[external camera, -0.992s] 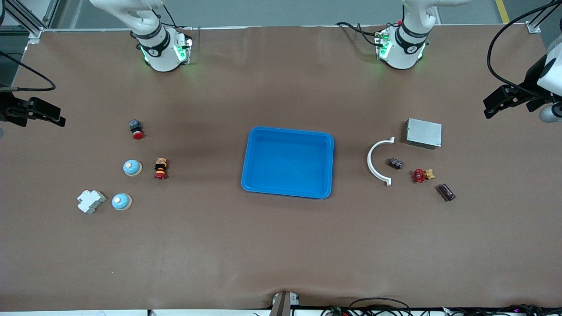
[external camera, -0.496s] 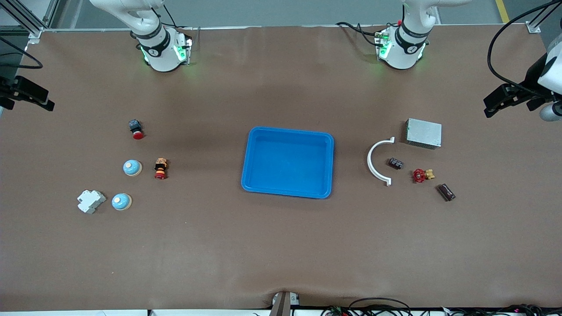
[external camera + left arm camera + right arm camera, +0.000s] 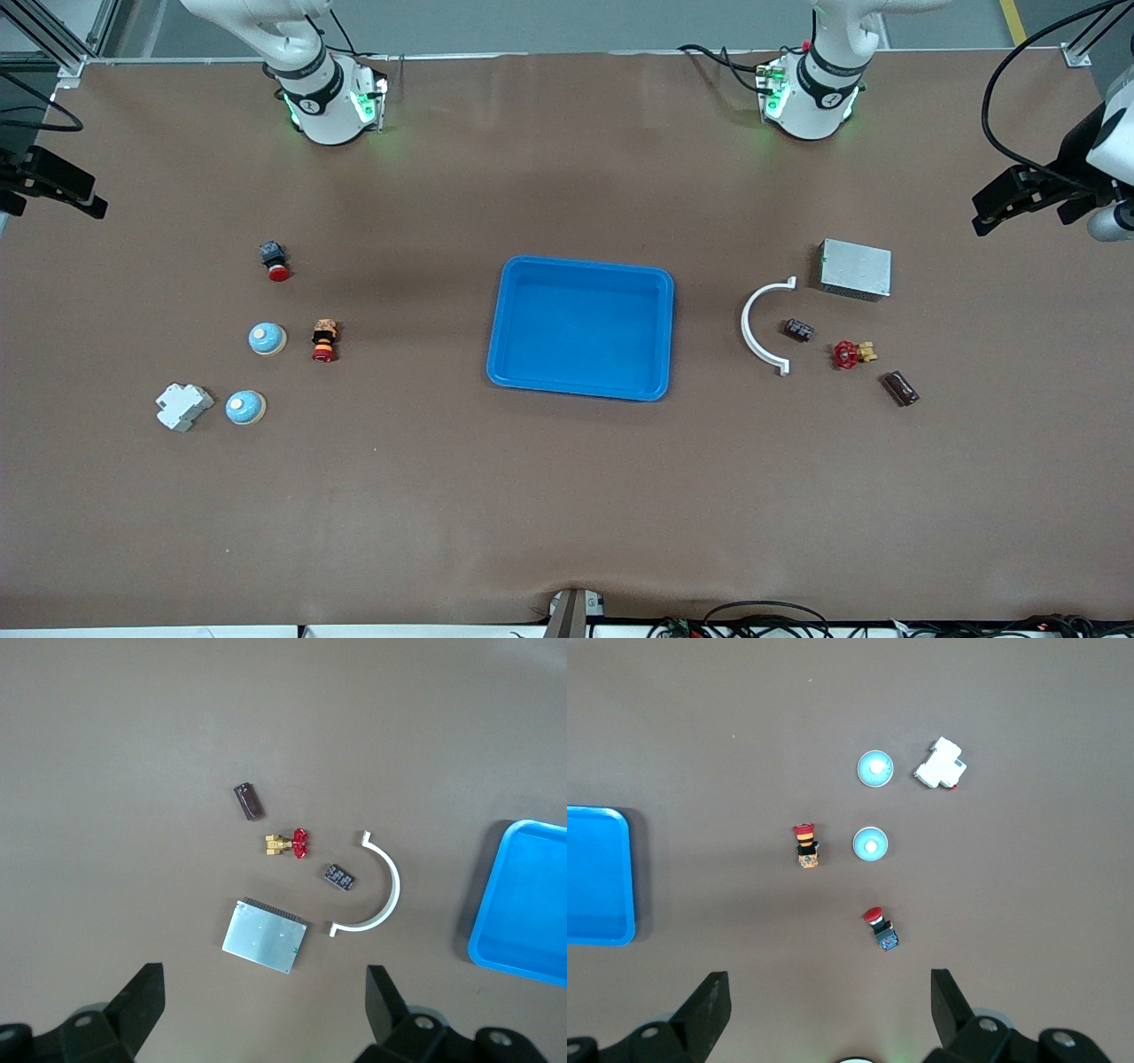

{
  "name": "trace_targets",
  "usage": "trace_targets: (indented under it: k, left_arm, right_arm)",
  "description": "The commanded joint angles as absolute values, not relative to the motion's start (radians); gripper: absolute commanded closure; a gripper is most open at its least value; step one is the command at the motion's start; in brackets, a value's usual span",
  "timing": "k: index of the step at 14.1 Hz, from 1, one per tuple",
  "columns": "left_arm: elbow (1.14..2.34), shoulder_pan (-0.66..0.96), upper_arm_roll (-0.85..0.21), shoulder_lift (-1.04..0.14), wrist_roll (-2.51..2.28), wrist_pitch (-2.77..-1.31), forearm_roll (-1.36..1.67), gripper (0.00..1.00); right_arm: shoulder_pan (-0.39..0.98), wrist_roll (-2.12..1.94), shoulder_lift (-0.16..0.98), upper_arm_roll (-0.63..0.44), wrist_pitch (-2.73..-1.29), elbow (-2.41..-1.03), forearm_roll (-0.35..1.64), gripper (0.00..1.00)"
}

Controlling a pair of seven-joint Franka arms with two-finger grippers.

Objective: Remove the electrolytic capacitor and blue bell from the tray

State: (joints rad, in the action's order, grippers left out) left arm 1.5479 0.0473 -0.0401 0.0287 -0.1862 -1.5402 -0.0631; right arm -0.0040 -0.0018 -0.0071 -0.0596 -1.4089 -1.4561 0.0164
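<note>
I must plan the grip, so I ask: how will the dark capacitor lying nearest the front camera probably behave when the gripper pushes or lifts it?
The capacitor looks like a short cylinder lying on its side, so a push may roll it. It is small with a smooth casing, so it is probably light, rigid and a little slippery. The open left gripper should probably close across its round body.

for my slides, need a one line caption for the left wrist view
Open left gripper high over a metal box, white curved clip, two dark capacitors and red-handled valve; blue tray at edge.
</note>
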Motion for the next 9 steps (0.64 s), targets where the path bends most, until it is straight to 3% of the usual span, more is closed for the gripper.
trace_targets:
  k: [1, 9]
  left_arm:
    - [1.539, 0.048, -0.041, 0.037, -0.164, -1.514, -0.028, 0.00]
    - [1.528, 0.051, -0.055, 0.035, -0.164, -1.513, 0.003, 0.00]
  right_arm:
    - [-0.011, 0.014, -0.041, -0.055, -1.399, -1.479, 0.017, 0.00]
    - [-0.009, 0.011, -0.051, -0.057, -1.413, -1.494, 0.003, 0.00]
